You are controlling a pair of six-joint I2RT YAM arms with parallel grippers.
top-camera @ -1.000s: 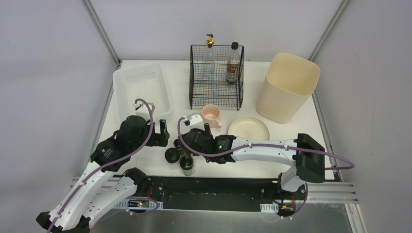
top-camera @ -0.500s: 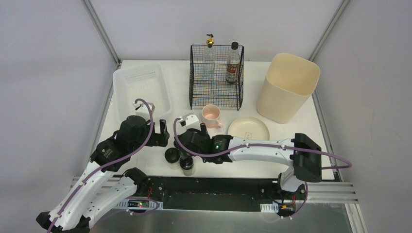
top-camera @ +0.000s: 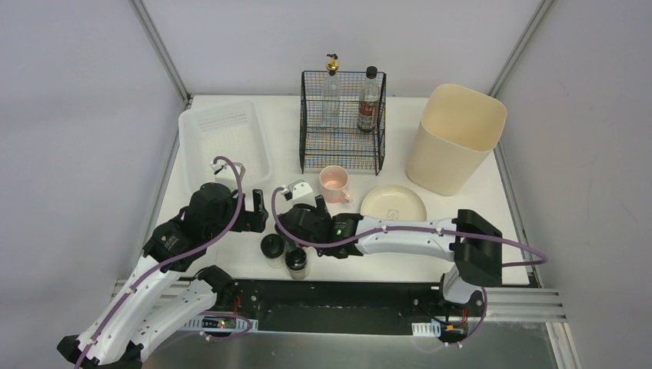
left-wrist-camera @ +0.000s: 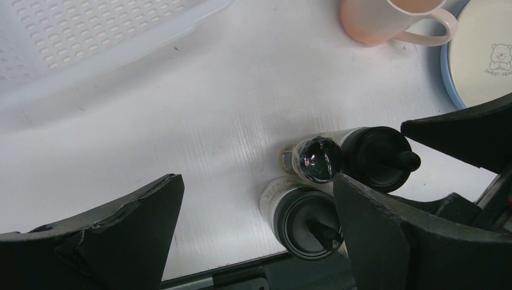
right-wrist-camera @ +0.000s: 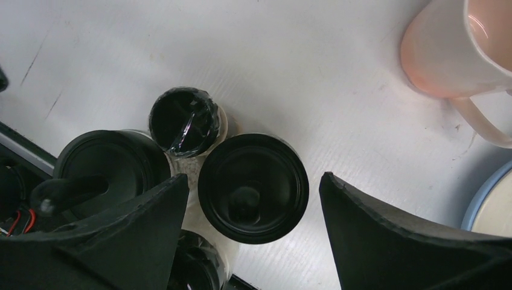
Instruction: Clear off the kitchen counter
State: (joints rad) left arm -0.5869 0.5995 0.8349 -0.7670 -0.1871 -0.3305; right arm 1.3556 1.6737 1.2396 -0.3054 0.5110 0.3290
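Black-capped jar (right-wrist-camera: 252, 192), crowded among neighbours (right-wrist-camera: 184, 121) at the near edge of the tabletop (left-wrist-camera: 181, 109) spanning beneath both arms: right claw (right-wrist-camera: 253, 180) spread astride it, left claw (left-wrist-camera: 256, 181) spread and empty beside; best to lower squarely, close low on the body, lift straight to spare the neighbours.

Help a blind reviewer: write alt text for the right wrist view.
The open right gripper straddles a black-lidded jar from above. A small black-capped bottle and a second jar stand to its left; a pink mug and a plate edge lie right, all on the white counter.
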